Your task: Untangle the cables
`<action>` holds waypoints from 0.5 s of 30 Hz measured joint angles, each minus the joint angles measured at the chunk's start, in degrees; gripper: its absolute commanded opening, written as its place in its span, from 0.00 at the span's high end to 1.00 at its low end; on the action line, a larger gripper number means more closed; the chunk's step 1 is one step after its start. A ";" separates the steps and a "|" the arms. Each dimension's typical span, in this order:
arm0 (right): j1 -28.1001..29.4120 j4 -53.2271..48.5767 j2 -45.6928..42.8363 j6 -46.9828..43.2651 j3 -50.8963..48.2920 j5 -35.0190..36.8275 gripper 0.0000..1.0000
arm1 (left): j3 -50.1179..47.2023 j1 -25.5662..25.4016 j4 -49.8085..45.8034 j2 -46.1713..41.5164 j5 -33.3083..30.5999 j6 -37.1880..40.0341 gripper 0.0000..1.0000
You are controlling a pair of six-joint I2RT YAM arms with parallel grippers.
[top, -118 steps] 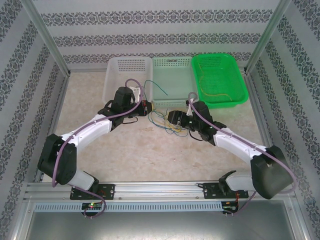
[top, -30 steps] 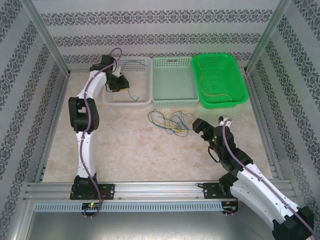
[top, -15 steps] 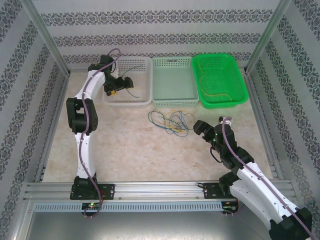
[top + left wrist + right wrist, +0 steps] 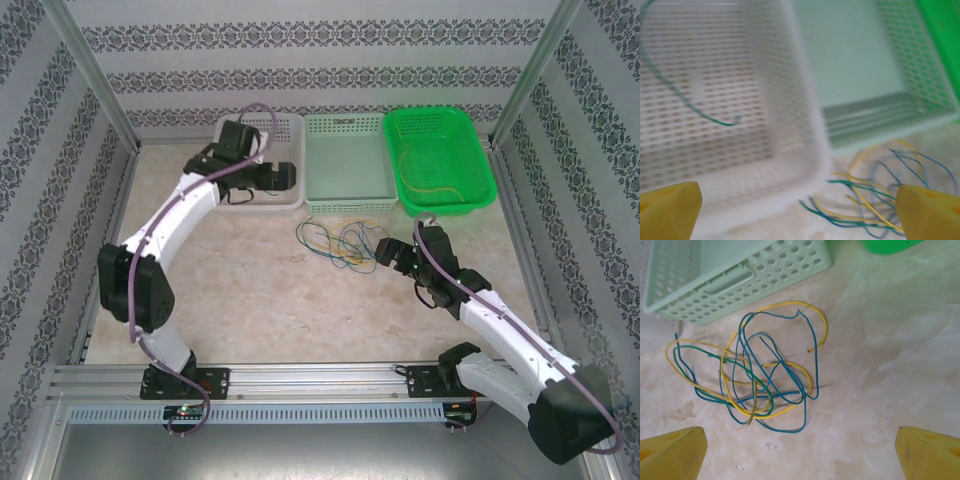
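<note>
My left claw (image 4: pixel 800 215) and right claw (image 4: pixel 800 452) are spread. Left wrist shows a green cable (image 4: pixel 690 107) in the basket (image 4: pixel 785 115); right wrist, the tangle (image 4: pixel 754 392).

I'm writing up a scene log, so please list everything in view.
tangled cables: several; yellow, blue, dark green; on the table before the pale green basket
green cable: one; dark green; inside the white basket
yellow cable: one seen; yellow; inside the bright green basket
white basket: one; white; row's left
pale green basket: one; mint; middle
bright green basket: one; right
table: one; beige marbled
left gripper: open; by the white basket
right gripper: open; near the tangle
</note>
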 measured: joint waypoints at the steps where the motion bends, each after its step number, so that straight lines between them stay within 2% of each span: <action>1: 0.22 0.15 1.38 -0.87 0.39 -0.22 0.06 | -2.78 -1.20 1.84 -1.55 0.24 -0.02 0.00; 9: 0.70 1.97 12.02 -6.82 3.26 -0.74 0.12 | -23.89 -0.85 13.29 -4.96 3.30 -4.72 0.00; 15: 1.11 4.68 20.41 -9.84 6.73 -0.96 0.17 | -27.98 -1.49 16.33 -4.66 6.43 -6.97 0.03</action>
